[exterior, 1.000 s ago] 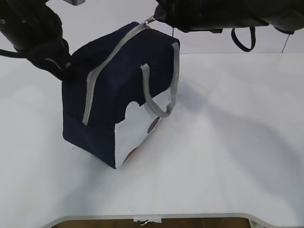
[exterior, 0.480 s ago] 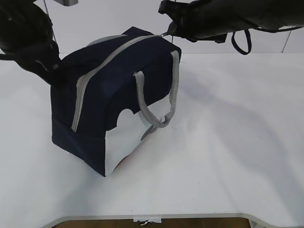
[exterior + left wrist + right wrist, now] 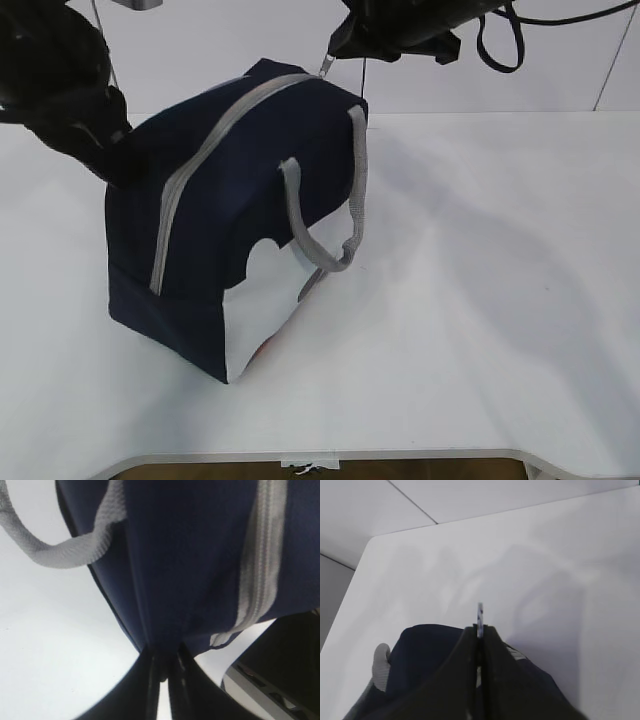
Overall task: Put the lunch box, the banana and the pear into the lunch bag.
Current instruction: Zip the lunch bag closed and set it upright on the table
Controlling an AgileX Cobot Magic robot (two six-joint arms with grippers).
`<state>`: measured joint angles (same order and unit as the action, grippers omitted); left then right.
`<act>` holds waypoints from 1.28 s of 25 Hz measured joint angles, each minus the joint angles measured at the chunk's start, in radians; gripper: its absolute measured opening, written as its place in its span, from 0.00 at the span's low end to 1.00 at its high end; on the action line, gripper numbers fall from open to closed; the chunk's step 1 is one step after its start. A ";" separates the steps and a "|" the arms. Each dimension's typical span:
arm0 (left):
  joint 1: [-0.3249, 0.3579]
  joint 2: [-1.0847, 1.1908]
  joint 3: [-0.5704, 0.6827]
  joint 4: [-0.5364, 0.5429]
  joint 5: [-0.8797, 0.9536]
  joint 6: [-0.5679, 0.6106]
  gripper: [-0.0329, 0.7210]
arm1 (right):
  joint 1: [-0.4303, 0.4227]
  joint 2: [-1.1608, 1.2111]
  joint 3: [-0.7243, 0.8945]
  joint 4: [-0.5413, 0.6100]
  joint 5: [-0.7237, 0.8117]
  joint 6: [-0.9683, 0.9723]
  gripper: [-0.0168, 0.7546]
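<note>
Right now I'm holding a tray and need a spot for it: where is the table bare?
The table is bare right of the lunch bag, out to the right edge, and along the front edge. The left and back are crowded: left gripper pinches the bag, right gripper its zipper pull.

surface: white table [image 3: 480,330], rounded front edge | backdrop: pale wall [image 3: 230,40] with thin dark seams | light: soft, diffuse shadows on tabletop

Over the last second our lunch bag [image 3: 235,210] has slid leftward on the table [image 3: 480,300] and settled more upright. Our right gripper [image 3: 328,62], pinching the zipper pull [image 3: 480,614], has dipped slightly and drawn back toward the bag's far top corner.
</note>
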<state>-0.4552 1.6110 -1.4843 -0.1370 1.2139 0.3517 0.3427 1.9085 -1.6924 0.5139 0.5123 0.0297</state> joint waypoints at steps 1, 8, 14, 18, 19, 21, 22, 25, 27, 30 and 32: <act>0.000 -0.001 0.000 -0.009 0.000 0.000 0.22 | 0.000 0.000 -0.012 0.002 0.030 -0.002 0.02; 0.000 -0.003 -0.089 -0.045 0.018 -0.025 0.68 | 0.000 0.010 -0.027 0.008 0.082 -0.030 0.02; 0.000 0.030 -0.190 -0.161 0.007 -0.031 0.70 | 0.000 0.041 -0.031 0.042 0.084 -0.039 0.02; 0.000 0.119 -0.257 -0.198 -0.014 -0.033 0.70 | -0.001 0.050 -0.033 0.059 0.084 -0.041 0.02; 0.000 0.139 -0.274 -0.197 -0.024 -0.033 0.70 | -0.001 0.050 -0.035 0.065 0.084 -0.041 0.02; 0.000 0.186 -0.307 -0.198 -0.036 -0.033 0.70 | -0.001 0.050 -0.039 0.067 0.082 -0.043 0.02; 0.000 0.207 -0.324 -0.198 -0.049 -0.033 0.70 | -0.001 0.050 -0.039 0.069 0.082 -0.043 0.02; 0.000 0.260 -0.367 -0.200 -0.067 -0.033 0.70 | -0.001 0.050 -0.039 0.075 0.082 -0.043 0.02; 0.000 0.293 -0.389 -0.204 -0.071 -0.033 0.70 | -0.001 0.050 -0.039 0.080 0.081 -0.045 0.02; 0.000 0.333 -0.400 -0.208 -0.071 -0.033 0.70 | -0.001 0.050 -0.039 0.085 0.078 -0.045 0.02; 0.000 0.355 -0.402 -0.208 -0.069 -0.034 0.68 | -0.001 0.050 -0.039 0.086 0.077 -0.045 0.02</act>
<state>-0.4552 1.9656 -1.8859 -0.3450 1.1450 0.3181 0.3420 1.9585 -1.7316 0.5996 0.5892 -0.0152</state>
